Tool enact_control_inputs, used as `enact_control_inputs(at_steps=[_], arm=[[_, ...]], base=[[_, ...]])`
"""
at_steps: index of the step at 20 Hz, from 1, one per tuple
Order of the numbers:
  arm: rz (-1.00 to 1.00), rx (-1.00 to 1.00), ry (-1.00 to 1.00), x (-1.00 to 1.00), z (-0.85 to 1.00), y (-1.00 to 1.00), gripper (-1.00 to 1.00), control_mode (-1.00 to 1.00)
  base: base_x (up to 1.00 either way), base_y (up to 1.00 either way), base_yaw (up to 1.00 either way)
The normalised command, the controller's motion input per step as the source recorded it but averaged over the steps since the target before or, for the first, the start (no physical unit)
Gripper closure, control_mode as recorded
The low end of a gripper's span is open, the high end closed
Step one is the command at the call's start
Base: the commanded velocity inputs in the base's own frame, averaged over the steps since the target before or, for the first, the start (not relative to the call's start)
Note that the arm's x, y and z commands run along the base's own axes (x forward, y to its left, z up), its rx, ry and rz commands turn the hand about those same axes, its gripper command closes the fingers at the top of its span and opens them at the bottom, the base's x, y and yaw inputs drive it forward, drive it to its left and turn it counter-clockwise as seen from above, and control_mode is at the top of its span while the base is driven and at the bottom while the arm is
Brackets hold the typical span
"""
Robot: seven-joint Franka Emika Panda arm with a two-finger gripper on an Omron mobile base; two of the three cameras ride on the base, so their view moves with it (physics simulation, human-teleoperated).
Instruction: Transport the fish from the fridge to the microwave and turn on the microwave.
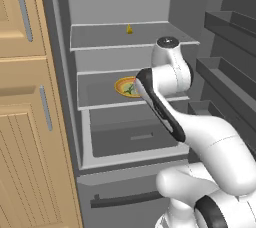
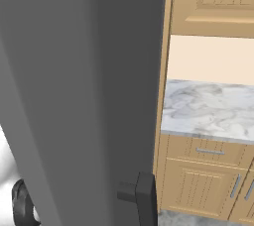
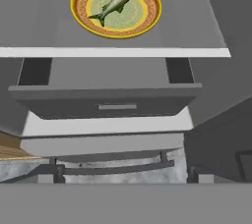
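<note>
The fridge (image 1: 125, 137) stands open in front of me. On its middle shelf (image 3: 44, 26) the small grey-green fish (image 3: 114, 5) lies on a yellow-rimmed plate (image 3: 147, 21). In the left base view the same fish (image 1: 130, 90) and plate (image 1: 121, 86) sit just left of my arm. My gripper (image 3: 129, 175) hangs in front of and above the shelf edge, well short of the plate. Its fingertips (image 3: 59, 174) stand wide apart at the bottom of the hand view, open, with nothing between them. The microwave is out of view.
A tiny yellow cone (image 1: 129, 29) sits on the top shelf. Below the plate shelf is a grey drawer (image 3: 106, 95), and lower down a dark bar handle (image 1: 125, 199). The open fridge door (image 2: 84, 96) blocks the right side. Wooden cabinets (image 1: 25, 122) stand left; a marble counter (image 2: 208, 108) lies right.
</note>
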Motion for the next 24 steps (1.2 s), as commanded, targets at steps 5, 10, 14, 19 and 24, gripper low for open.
enact_control_inputs(at_steps=[5,10,14,19,24], arm=[[-0.11,0.0,-0.19,0.0,-0.34,0.04,-1.0,-1.0],[-0.01,0.0,-0.08,0.0,-0.18,0.0,-1.0,-1.0],[0.0,0.0,-0.01,0.01,-0.09,0.0,-1.0,-1.0],[0.0,0.0,-0.01,0.11,-0.03,0.0,-1.0,-1.0],[-0.01,0.0,0.0,0.33,0.0,0.0,-1.0,-1.0]], base=[[0.0,0.0,0.0],[0.0,0.0,0.0],[0.0,0.0,0.0],[0.0,0.0,0.0],[0.0,0.0,0.0]])
